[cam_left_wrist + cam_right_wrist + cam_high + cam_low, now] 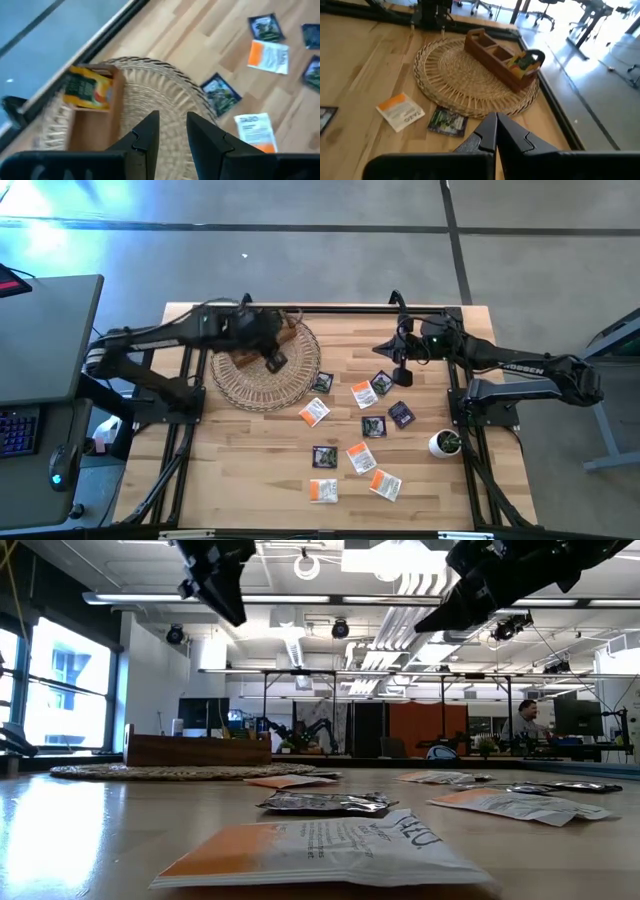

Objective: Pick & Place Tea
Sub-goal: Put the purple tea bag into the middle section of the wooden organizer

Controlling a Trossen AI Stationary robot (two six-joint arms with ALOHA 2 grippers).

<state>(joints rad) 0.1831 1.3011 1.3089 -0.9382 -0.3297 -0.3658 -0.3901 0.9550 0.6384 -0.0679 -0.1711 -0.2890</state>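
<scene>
Several tea sachets lie flat on the wooden table, some white and orange [314, 412], some dark [401, 414]. A brown wooden box [495, 52] stands on a round woven mat [265, 385]; colourful tea packets [90, 90] stand in its end compartment. My left gripper [172, 132] hangs open above the mat beside the box, with nothing between its fingers. My right gripper [496, 132] is shut and empty, raised above the sachets at the table's far right [400, 370].
A small white pot with a plant [445, 443] stands near the right edge, beside the right arm's base. Black frame rails run along the table's far edge [330, 308]. Bare wood lies at the near left [240, 470].
</scene>
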